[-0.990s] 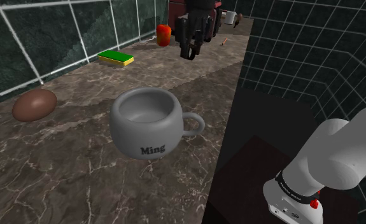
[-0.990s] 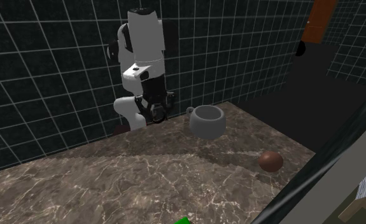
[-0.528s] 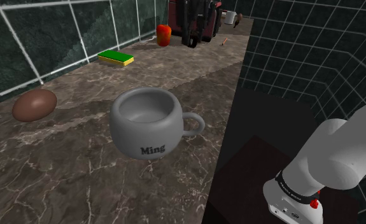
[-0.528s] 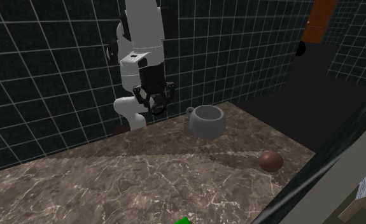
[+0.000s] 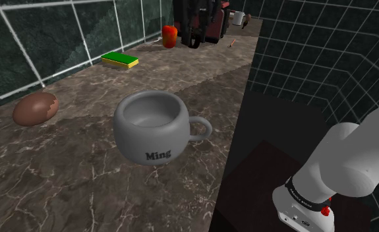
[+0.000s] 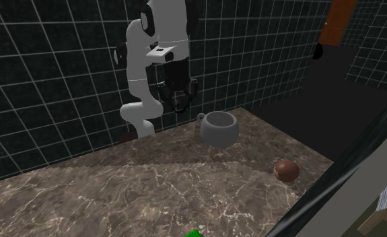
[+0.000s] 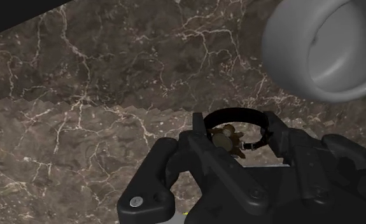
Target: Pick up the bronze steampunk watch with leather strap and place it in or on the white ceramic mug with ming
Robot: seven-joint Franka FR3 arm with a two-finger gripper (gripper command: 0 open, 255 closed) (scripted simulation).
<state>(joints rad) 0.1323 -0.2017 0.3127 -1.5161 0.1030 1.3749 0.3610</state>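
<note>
Watch (image 7: 228, 139) in gripper (image 7: 237, 125); mug (image 5: 148, 140), sponge (image 5: 120, 60), perhaps egg (image 5: 35, 109)

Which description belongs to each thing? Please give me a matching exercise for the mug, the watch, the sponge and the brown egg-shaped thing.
Things:
1 grey mug
2 bronze watch
3 sponge
4 brown egg-shaped object

Descriptions:
A green over yellow
B held by the gripper
C lettered "Ming"
D farthest to the shoulder view's left

Pairs: 1-C, 2-B, 3-A, 4-D

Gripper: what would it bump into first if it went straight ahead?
Probably the marble counter, with the grey mug off to one side; the watch clasped in the gripper would touch first. Depth is unclear.
</note>
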